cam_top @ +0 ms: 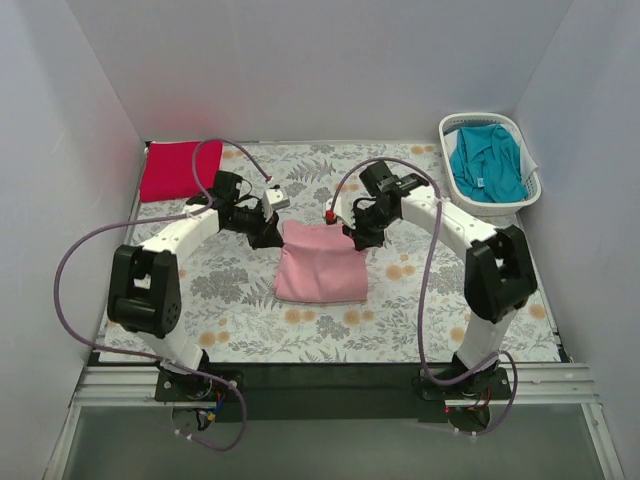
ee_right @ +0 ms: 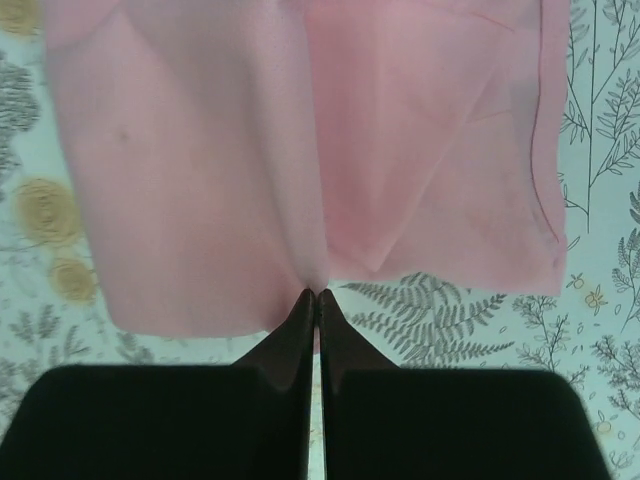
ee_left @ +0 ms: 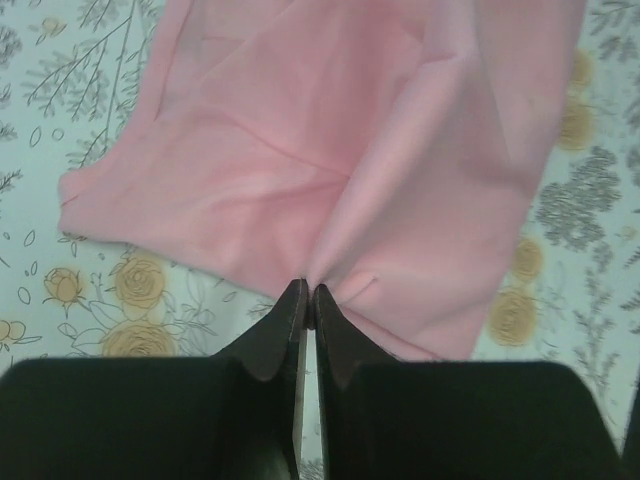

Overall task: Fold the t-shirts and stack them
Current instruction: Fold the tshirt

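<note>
The light pink t-shirt (cam_top: 322,263) lies partly folded in the middle of the floral cloth. My left gripper (cam_top: 268,236) is shut on its left edge; in the left wrist view the black fingertips (ee_left: 309,300) pinch a gather of pink fabric (ee_left: 340,150). My right gripper (cam_top: 362,238) is shut on its right edge; in the right wrist view the tips (ee_right: 317,300) pinch the pink fabric (ee_right: 300,130). The bright red t-shirt (cam_top: 172,170) lies folded at the far left. The teal t-shirt (cam_top: 487,160) sits crumpled in the basket.
The white slatted laundry basket (cam_top: 450,128) stands at the far right corner. The grey-and-orange floral cloth (cam_top: 420,310) covers the table. White walls close in on three sides. Purple cables loop above both arms.
</note>
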Available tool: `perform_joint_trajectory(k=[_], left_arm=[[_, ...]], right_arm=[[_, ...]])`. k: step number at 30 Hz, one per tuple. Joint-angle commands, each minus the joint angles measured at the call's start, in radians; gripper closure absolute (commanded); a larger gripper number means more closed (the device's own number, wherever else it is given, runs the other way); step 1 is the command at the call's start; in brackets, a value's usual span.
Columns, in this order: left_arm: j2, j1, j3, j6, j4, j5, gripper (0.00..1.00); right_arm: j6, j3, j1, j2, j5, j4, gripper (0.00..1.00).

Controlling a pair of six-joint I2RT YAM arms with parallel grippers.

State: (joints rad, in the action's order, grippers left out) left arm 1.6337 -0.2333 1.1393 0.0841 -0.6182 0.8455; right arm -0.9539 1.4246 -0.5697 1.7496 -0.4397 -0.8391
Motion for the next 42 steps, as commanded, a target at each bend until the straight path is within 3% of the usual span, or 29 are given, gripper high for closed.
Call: perform_joint_trajectory(k=[1,6,10,18,21,22,24,25,27,29,36,42], left_arm=[[0.092,0.012,0.037,-0.024,0.136,-0.029,1.00],[0.187,0.011,0.022,-0.066,0.207,-0.075,1.00],[0.138,0.009,-0.079,-0.069,0.203,-0.076,1.00],[-0.152,-0.053,-0.366,-0.026,0.098,-0.063,1.00],[-0.274,-0.080,-0.449,-0.040,0.065,-0.030,1.00],[-0.303,-0.102,-0.466,-0.043,0.052,-0.026,1.00],[-0.380,-0.124,-0.492,-0.058,0.038,-0.028,0.87],[-0.402,-0.126,-0.492,-0.064,0.037,-0.025,0.71],[-0.445,-0.130,-0.481,-0.069,0.046,-0.029,0.63],[-0.449,-0.142,-0.438,-0.067,0.052,-0.029,0.57],[-0.350,-0.291,-0.359,-0.114,0.197,-0.062,0.57],[-0.256,-0.412,-0.365,-0.115,0.294,-0.135,0.58]], right_arm=[[-0.068,0.109,0.036,0.151,-0.024,-0.014,0.99],[-0.033,0.123,0.050,0.289,-0.022,0.053,0.99],[0.023,0.088,0.047,0.291,-0.039,0.075,0.99],[0.191,-0.290,-0.071,0.012,-0.138,0.152,0.99],[0.297,-0.354,-0.091,-0.067,-0.218,0.146,0.98],[0.320,-0.355,-0.093,-0.077,-0.226,0.143,0.89],[0.363,-0.352,-0.078,-0.107,-0.234,0.143,0.64],[0.377,-0.337,-0.065,-0.114,-0.241,0.146,0.59],[0.414,-0.308,-0.026,-0.111,-0.280,0.147,0.54],[0.484,-0.247,-0.006,-0.093,-0.316,0.149,0.55],[0.722,-0.145,0.007,0.085,-0.526,0.257,0.76],[0.774,-0.102,0.004,0.207,-0.547,0.296,0.78]])
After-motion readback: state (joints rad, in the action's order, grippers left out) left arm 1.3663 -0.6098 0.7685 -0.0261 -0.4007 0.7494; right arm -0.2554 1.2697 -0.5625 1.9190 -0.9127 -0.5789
